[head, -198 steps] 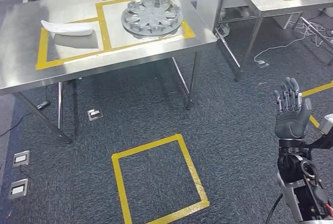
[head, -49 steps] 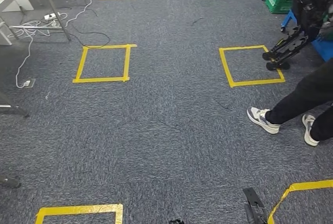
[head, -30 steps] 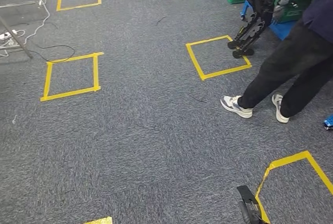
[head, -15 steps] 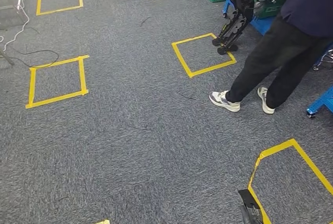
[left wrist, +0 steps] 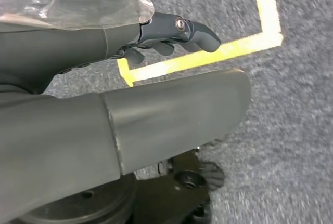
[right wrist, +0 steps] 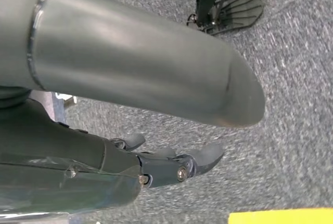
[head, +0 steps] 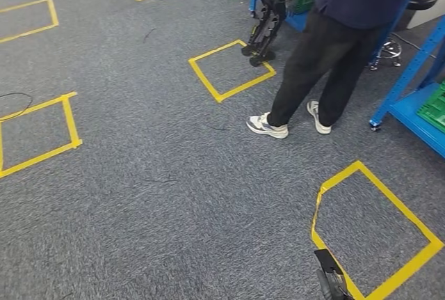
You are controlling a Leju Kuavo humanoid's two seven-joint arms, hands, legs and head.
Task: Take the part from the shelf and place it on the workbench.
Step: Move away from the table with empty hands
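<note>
Grey carpet; blue shelf cut off.

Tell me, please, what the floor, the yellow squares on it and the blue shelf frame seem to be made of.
Floor: grey carpet, seemingly short-pile, with a speckled, fibrous look. Yellow squares: probably adhesive tape, flat and wrinkled at one corner. Blue shelf frame: likely painted metal, smooth with straight, thin beams.
</note>
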